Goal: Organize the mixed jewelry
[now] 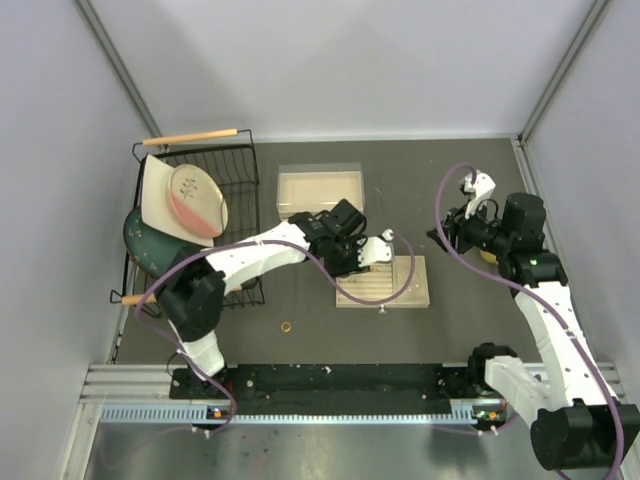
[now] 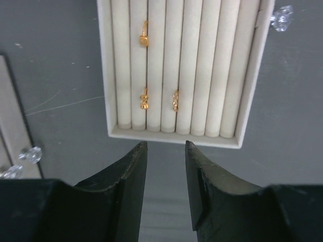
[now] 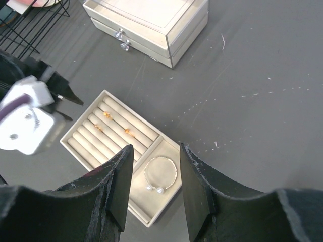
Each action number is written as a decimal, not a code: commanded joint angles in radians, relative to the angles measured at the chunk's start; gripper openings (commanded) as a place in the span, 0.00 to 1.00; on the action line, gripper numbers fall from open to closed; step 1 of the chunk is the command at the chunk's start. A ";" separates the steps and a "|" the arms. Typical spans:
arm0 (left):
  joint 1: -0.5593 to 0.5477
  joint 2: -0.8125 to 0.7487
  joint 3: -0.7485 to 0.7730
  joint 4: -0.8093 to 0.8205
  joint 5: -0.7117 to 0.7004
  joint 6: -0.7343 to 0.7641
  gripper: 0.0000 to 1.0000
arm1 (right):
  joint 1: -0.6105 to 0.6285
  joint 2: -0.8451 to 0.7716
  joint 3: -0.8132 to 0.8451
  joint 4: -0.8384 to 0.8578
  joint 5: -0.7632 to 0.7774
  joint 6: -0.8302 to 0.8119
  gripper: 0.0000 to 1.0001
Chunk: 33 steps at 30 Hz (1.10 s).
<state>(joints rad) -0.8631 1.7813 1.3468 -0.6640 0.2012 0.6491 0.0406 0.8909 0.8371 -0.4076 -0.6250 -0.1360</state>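
Three small gold rings [image 2: 144, 98] sit in the slots of the beige tray [image 2: 113, 132], in the rolled left half. My left gripper [image 2: 165, 146] hovers at the tray's left edge, open and empty. The silver bracelet [image 3: 161, 174], with two pearl ends, lies in the tray's flat compartment [image 3: 151, 212]. Behind and to the right of the tray, well off the table, my right gripper [image 3: 154, 151] stands open with nothing in it. One more ring [image 1: 286, 326] lies on the dark table, left of the tray [image 1: 420, 295].
A clear two-drawer box [image 1: 320, 190] stands behind the tray. At the far left a black dish rack [image 1: 240, 180] holds plates. A yellow object [image 1: 487, 256] peeks out beside the right arm. A crystal knob [image 2: 281, 17] is fixed to the middle of the tray's front side.
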 commanded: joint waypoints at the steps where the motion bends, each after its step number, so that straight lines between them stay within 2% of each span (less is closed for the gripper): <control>1: -0.002 -0.147 -0.038 -0.042 0.017 -0.009 0.42 | -0.016 -0.009 -0.003 0.018 -0.021 -0.008 0.42; 8: 0.009 -0.298 -0.227 -0.088 -0.042 0.015 0.42 | -0.016 0.000 -0.003 0.015 -0.030 -0.014 0.44; 13: 0.016 -0.362 -0.371 -0.072 -0.126 -0.046 0.41 | -0.016 0.003 -0.006 0.013 -0.027 -0.017 0.45; 19: 0.018 -0.384 -0.463 -0.046 -0.186 -0.120 0.39 | -0.016 0.011 -0.007 0.010 -0.035 -0.019 0.45; 33: 0.035 -0.387 -0.557 -0.031 -0.108 -0.155 0.38 | -0.016 0.023 -0.009 0.004 -0.047 -0.030 0.45</control>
<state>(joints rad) -0.8383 1.4284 0.8085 -0.7147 0.0547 0.5148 0.0360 0.9085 0.8291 -0.4141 -0.6468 -0.1429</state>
